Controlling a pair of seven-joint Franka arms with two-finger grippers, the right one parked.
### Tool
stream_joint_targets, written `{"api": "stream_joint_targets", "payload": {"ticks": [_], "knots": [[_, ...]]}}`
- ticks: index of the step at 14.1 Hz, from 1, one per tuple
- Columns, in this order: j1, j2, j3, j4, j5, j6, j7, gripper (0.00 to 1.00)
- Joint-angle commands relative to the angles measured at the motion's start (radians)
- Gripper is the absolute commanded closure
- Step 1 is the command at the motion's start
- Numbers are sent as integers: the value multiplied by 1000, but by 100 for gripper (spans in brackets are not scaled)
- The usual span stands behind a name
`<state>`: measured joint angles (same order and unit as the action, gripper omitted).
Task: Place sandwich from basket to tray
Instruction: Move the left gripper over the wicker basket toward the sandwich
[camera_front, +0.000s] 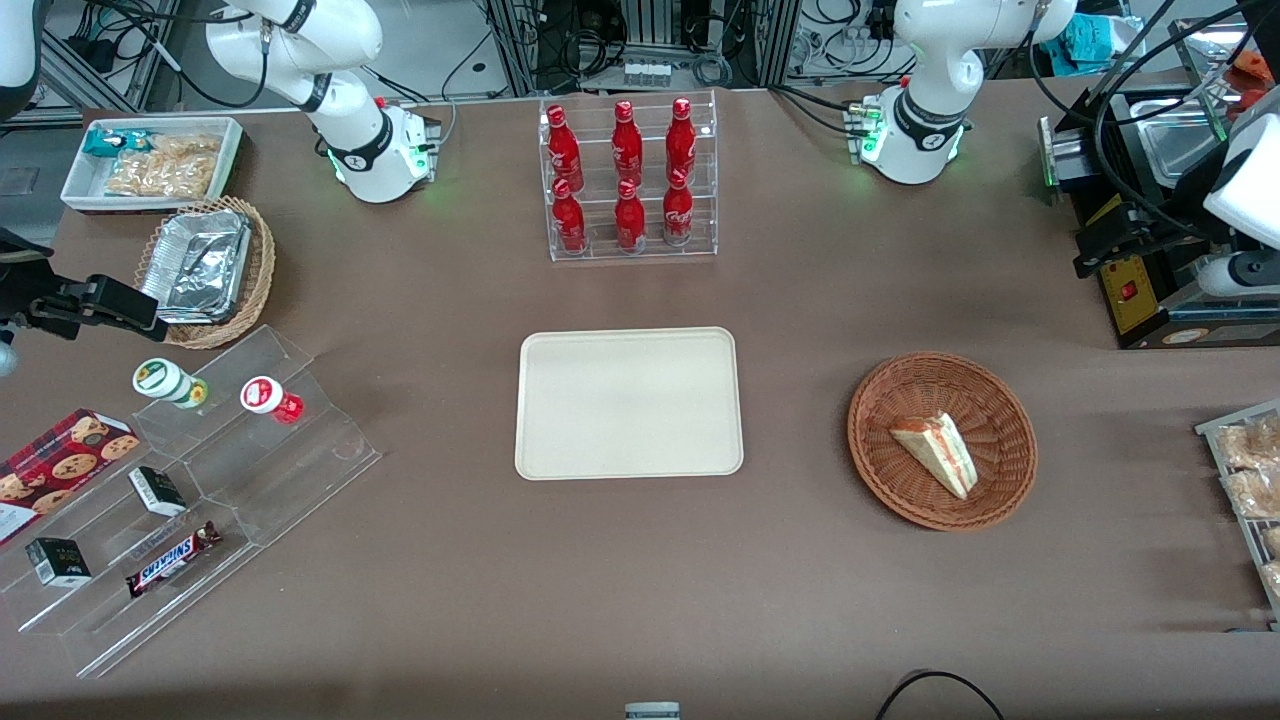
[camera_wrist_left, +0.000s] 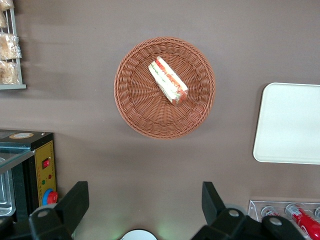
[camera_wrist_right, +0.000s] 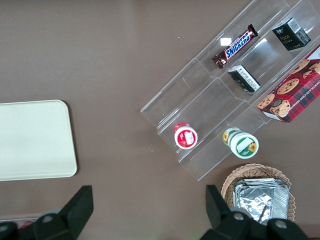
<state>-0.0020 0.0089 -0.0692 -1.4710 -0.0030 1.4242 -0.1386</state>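
The sandwich (camera_front: 935, 450), a wrapped triangular wedge with red and green filling, lies in the round reddish-brown basket (camera_front: 880, 400). The cream-beige tray (camera_front: 630, 400) lies bare beside the basket, toward the parked arm's end. My left gripper (camera_front: 1095, 245) hangs high over the table at the working arm's end, farther from the front camera than the basket and apart from it. In the left wrist view the gripper (camera_wrist_left: 144, 197) is open and empty, with the sandwich (camera_wrist_left: 167, 80), the basket (camera_wrist_left: 130, 100) and a part of the tray (camera_wrist_left: 290, 125) in sight. The tray also shows in the right wrist view (camera_wrist_right: 35, 140).
A black machine with a yellow panel (camera_front: 1140, 290) stands close under the gripper. A wire rack of snacks (camera_front: 1250, 470) sits at the table edge. A clear rack of red bottles (camera_front: 630, 180) stands farther back than the tray. A stepped acrylic display (camera_front: 200, 480), a tan foil-tray basket (camera_front: 205, 265) and a white bin (camera_front: 150, 160) are at the parked arm's end.
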Motion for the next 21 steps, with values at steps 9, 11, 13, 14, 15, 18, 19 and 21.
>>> {"api": "stream_joint_targets", "payload": {"ticks": [9, 11, 13, 14, 15, 18, 19, 21], "knots": [[2, 20, 6, -35, -11, -30, -112, 0], [1, 74, 6, -69, -2, -10, -316, 0], [-3, 120, 5, -122, 3, 69, -418, 0], [-3, 131, 5, -168, 3, 123, -423, 0], [-3, 143, 5, -219, 0, 192, -427, 0], [-9, 224, 3, -293, 1, 356, -531, 0], [-15, 264, 2, -293, 1, 395, -591, 0], [-36, 324, 2, -293, 3, 467, -682, 0]]}}
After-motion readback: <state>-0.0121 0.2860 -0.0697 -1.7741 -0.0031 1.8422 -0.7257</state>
